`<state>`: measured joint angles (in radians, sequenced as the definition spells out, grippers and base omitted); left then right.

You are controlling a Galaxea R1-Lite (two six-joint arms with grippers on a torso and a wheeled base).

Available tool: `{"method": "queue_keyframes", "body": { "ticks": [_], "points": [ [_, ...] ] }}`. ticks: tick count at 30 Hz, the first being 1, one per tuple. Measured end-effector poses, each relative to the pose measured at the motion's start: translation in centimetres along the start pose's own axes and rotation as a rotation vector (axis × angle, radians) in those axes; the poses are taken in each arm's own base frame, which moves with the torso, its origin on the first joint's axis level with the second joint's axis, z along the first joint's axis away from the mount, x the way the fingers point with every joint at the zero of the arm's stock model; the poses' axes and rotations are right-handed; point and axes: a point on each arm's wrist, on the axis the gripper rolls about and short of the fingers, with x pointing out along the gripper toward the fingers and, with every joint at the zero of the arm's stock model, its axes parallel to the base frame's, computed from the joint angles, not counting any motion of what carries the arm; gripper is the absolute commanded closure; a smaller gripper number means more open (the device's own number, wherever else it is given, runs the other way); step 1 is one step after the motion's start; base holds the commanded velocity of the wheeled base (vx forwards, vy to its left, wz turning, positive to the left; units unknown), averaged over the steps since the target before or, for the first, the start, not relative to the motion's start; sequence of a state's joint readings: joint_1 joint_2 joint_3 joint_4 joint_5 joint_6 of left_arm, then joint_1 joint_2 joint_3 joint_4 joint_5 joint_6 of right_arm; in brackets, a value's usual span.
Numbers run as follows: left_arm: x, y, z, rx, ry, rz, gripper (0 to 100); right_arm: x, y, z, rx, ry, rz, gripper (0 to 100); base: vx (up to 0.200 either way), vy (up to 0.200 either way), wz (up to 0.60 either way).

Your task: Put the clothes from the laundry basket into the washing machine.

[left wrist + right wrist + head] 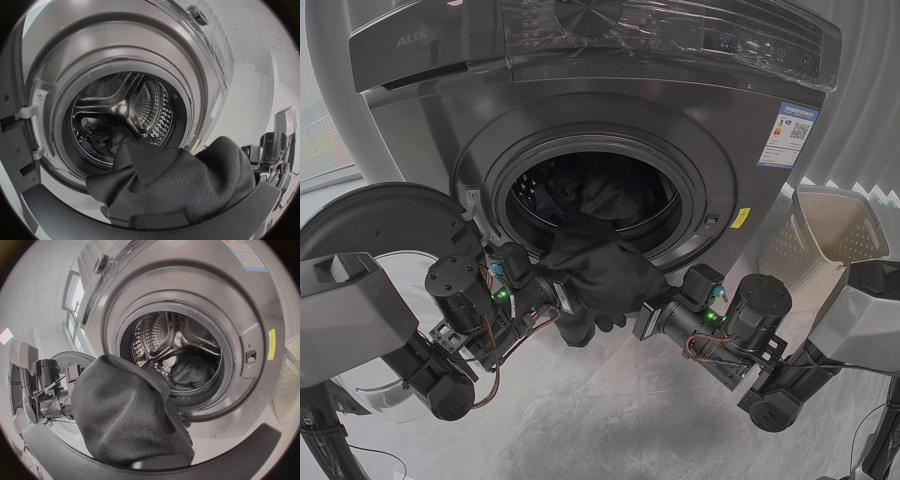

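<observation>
Both arms, left arm (537,290) and right arm (675,319), meet under a black garment (600,262) draped over their tips at the mouth of the washing machine (650,119); cloth hides both claws, so I cannot tell their grip; more dark clothes (190,372) lie in the drum (147,103); the door (381,212) stands open at left; the laundry basket (837,231) sits to the machine's right.

The head camera looks forward and down from above and behind the left gripper (575,303) and right gripper (653,312), at middling range, onto the grey metal front-loading washing machine (612,112) ahead of them. Each wrist camera sits just behind its own gripper, looking along it and up into the round drum mouth (125,103) from close by. All three views share that mouth and the black perforated fabric garment (600,262) draped over the grippers.
</observation>
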<state>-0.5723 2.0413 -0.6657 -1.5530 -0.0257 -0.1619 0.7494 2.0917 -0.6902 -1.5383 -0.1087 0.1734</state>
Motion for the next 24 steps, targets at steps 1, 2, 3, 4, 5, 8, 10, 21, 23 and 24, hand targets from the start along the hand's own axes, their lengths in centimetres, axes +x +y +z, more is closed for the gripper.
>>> {"method": "queue_keyframes", "body": {
  "ticks": [1, 2, 3, 4, 5, 8, 10, 21, 23, 24],
  "points": [
    [0.0, 0.0, 0.1, 0.001, -0.001, 0.000, 100, -0.1, 0.0, -0.1, -0.001, 0.006, 0.000, 0, 0.000, 0.000, 0.00],
    [-0.1, 0.0, 0.1, 0.001, -0.003, 0.000, 100, -0.1, 0.0, -0.2, -0.001, 0.010, 0.001, 0, 0.000, 0.000, 0.00],
    [-0.1, 0.0, 0.2, 0.003, -0.004, 0.000, 100, -0.2, 0.1, -0.3, -0.001, 0.014, 0.003, 0, 0.000, 0.000, 0.00],
    [-0.1, 0.0, 0.3, 0.003, -0.006, 0.000, 100, -0.2, 0.2, -0.3, -0.001, 0.018, 0.005, 0, 0.000, 0.000, 0.00],
    [-0.1, 0.0, 0.3, 0.003, -0.007, 0.001, 100, -0.3, 0.2, -0.4, -0.003, 0.024, 0.008, 0, 0.000, 0.000, 0.00],
    [-0.3, 0.0, 0.5, 0.004, -0.009, 0.002, 100, -1.0, 0.4, -0.8, -0.016, 0.055, 0.018, 0, 0.000, 0.000, 0.00],
    [-0.5, 0.0, 0.6, 0.004, -0.008, 0.002, 100, -2.0, 0.4, -1.4, -0.030, 0.099, 0.033, 0, 0.000, 0.000, 0.00],
    [-5.1, 0.0, 2.0, 0.016, 0.043, 0.005, 100, -7.5, -1.9, -3.7, -0.060, 0.325, 0.011, 0, 0.000, 0.000, 0.00],
    [-5.9, 0.0, 2.2, 0.017, 0.051, -0.002, 100, -7.7, -2.9, -3.5, -0.056, 0.328, -0.028, 0, 0.000, 0.000, 0.00],
    [-6.2, 0.1, 2.3, 0.019, 0.057, -0.008, 100, -7.8, -3.5, -3.5, -0.055, 0.330, -0.047, 0, 0.000, 0.000, 0.00]
  ]
}}
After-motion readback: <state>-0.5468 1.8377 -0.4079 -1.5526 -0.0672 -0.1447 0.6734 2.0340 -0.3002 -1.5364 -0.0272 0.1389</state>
